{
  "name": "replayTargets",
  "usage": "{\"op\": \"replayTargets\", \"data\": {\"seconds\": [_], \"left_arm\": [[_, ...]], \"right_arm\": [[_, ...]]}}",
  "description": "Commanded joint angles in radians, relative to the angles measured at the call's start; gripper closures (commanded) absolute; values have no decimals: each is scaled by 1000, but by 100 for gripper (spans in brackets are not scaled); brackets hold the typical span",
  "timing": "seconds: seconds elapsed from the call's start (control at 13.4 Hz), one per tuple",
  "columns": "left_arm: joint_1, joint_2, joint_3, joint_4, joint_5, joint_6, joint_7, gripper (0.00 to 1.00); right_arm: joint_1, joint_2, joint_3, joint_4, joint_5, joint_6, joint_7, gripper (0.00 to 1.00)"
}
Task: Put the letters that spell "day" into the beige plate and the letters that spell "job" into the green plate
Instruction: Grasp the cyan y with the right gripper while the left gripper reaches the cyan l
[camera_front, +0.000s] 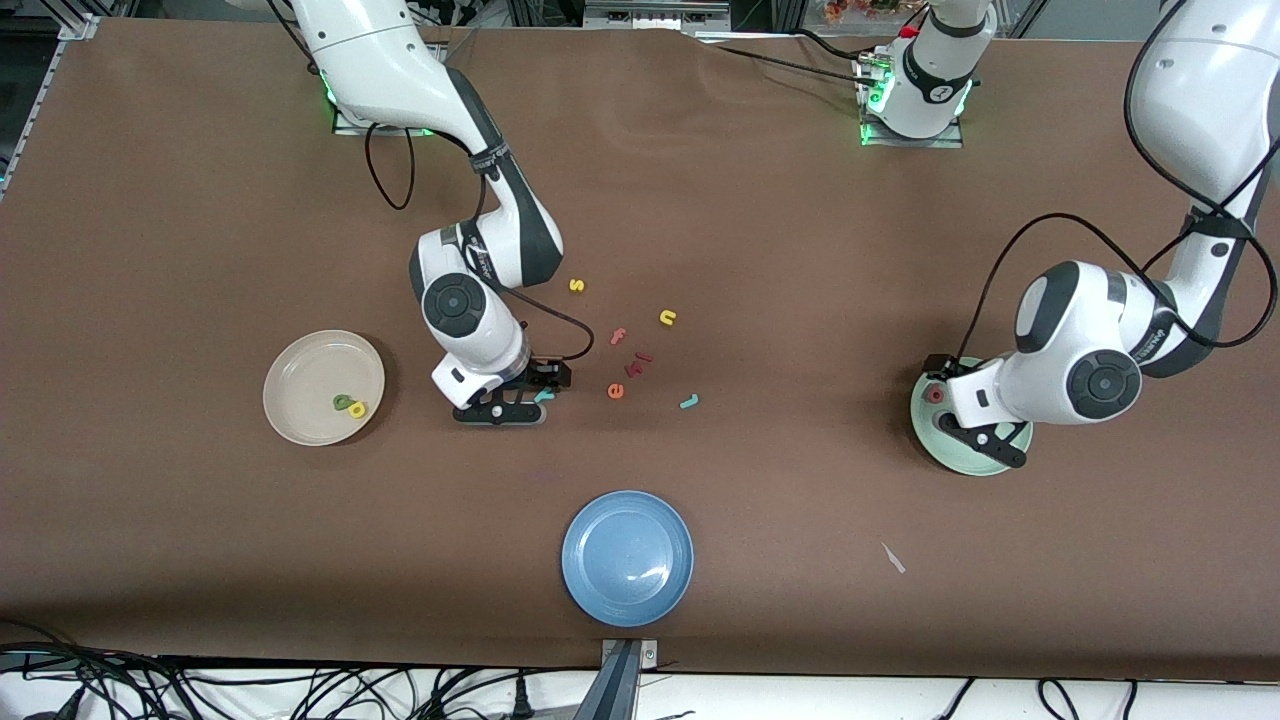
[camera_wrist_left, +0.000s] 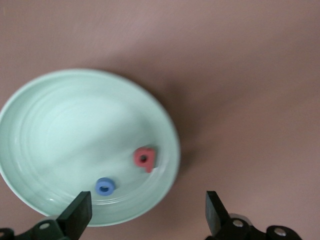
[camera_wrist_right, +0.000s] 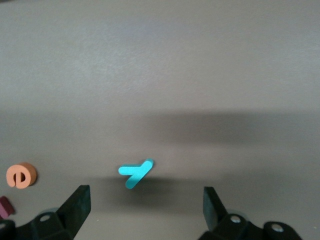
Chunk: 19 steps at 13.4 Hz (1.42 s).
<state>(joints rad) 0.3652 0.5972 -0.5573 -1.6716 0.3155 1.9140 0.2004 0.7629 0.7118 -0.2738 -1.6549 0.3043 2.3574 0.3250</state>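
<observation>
1. Beige round shallow plate (camera_front: 300, 370) sits at mid-height in the front view, toward the right arm's end of the brown table (camera_front: 800, 250). It is the drop point for "day", which would explain why two foam letters already lie in it.
2. The pale mint-green round plate (camera_wrist_left: 60, 125) sits toward the left arm's end at about the same height in the frame and collects "job". A plain blue plate (camera_front: 627, 560), low in the middle of the frame, holds nothing.
3. The right arm reaches down from its base at the top of the front view, elbow bent and wrist pointing straight at the table. The right gripper (camera_wrist_right: 145, 197) is spread wide and empty, one finger on each side of the teal foam y (camera_wrist_right: 135, 172), which lies flat on the table. This looks like the line-up for a pinch.
4. The left arm folds back on itself, wrist turned down over the green plate. The left gripper (camera_wrist_left: 146, 200) hangs over the plate's rim with its jaws wide apart and nothing between them, which reads as a release over the plate.
5. Inside the green plate lie the pinkish-red foam b (camera_wrist_left: 145, 159) and the blue ring-shaped o (camera_wrist_left: 105, 186), near each other but apart.
6. Inside the beige plate lie the olive-green foam d (camera_front: 342, 402) and the yellow looped a (camera_front: 357, 409), just beside each other.
7. The teal hook-shaped j (camera_front: 689, 402) is not yet moved. It lies mid-table, near the orange e (camera_front: 616, 390).
</observation>
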Motion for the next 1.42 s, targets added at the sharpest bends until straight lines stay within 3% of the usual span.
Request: {"op": "replayTargets", "data": {"seconds": [0.0,0.3,0.52,0.75,0.9,1.12,1.34], "left_arm": [[-55,-8,-26,44,-30,-32,-15,0],[-178,7,-24,76,-32,-30,-60,0],[-339,47,-23,90,-47,-1,-267,0],[-376,169,-20,159,-62,182,-280,0],[-394,246,-20,161,-59,351,-277,0],[-446,265,-10,153,21,413,-260,0],[-486,280,-9,148,46,464,-181,0]], "right_arm": [[15,35,-12,7,7,36,-81,1],[18,72,-12,27,9,46,-130,3],[29,104,-12,59,10,54,-136,12],[27,104,-12,61,13,54,-133,22],[27,106,-12,61,16,54,-132,33],[27,104,-12,61,19,54,-130,62],[26,103,-12,63,21,52,-129,73]]}}
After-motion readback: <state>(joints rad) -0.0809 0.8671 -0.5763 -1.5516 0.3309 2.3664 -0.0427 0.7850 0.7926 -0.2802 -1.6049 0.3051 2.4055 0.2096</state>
